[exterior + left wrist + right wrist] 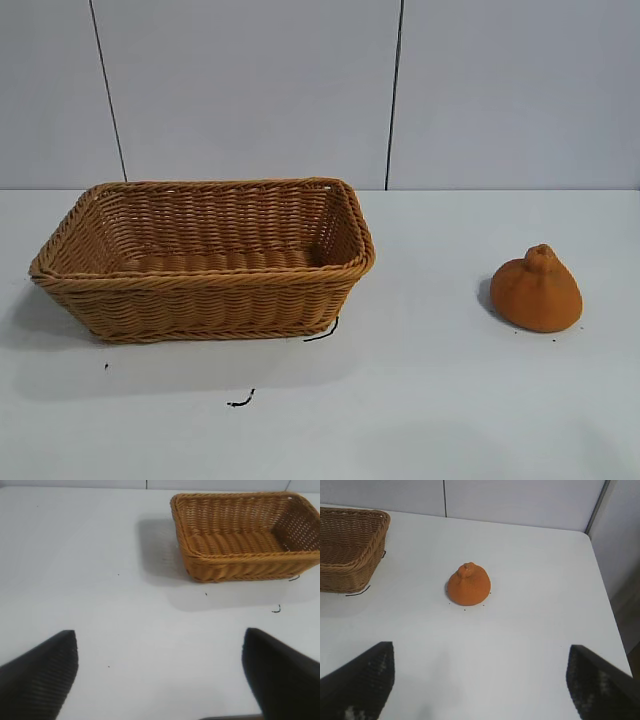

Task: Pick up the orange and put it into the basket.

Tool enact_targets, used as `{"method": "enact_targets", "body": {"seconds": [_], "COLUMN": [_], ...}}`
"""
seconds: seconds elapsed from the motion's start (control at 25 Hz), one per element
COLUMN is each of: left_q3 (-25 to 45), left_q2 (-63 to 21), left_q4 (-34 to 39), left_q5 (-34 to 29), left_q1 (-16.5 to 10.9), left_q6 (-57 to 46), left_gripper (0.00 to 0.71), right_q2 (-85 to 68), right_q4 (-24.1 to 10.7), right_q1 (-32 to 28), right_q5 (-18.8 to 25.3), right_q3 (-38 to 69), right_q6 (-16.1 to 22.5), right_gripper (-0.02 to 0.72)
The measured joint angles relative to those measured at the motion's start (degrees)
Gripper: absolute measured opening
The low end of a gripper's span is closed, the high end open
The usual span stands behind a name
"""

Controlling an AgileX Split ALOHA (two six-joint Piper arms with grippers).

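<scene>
The orange (537, 292), dome-shaped with a nub on top, sits on the white table at the right of the exterior view. It also shows in the right wrist view (469, 584), ahead of my right gripper (481, 652), which is open and empty. The tan wicker basket (200, 282) stands empty at the left; its corner shows in the right wrist view (350, 550). In the left wrist view the basket (240, 565) is ahead of my left gripper (160, 639), open and empty. Neither gripper shows in the exterior view.
The white table (420, 400) carries two small dark scraps (240, 401) in front of the basket. A grey panelled wall (250, 90) runs behind. The table's right edge (607, 595) shows in the right wrist view.
</scene>
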State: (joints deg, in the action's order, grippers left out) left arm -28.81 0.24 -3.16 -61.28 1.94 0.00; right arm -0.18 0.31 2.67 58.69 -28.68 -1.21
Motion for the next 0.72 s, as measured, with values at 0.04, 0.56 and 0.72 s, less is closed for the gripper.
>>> {"method": "enact_targets", "body": {"seconds": [0.04, 0.56, 0.72], "left_q3": [0.0, 0.0, 0.0], "left_q2": [0.0, 0.0, 0.0], "left_q4": [0.0, 0.05, 0.05], "left_q5": [0.0, 0.04, 0.04], "left_q1": [0.0, 0.0, 0.0], "left_q6": [0.0, 0.0, 0.0], "left_gripper": [0.639, 0.639, 0.639], "right_q2": [0.0, 21.69, 39.61], "right_q4": [0.0, -0.31, 0.43], "right_q1": [0.0, 0.0, 0.0], "right_q5": [0.0, -1.07, -1.12], "right_q3": [0.0, -7.46, -15.8], "right_q6": [0.0, 1.54, 1.92], "right_gripper": [0.667, 0.667, 0.667]}}
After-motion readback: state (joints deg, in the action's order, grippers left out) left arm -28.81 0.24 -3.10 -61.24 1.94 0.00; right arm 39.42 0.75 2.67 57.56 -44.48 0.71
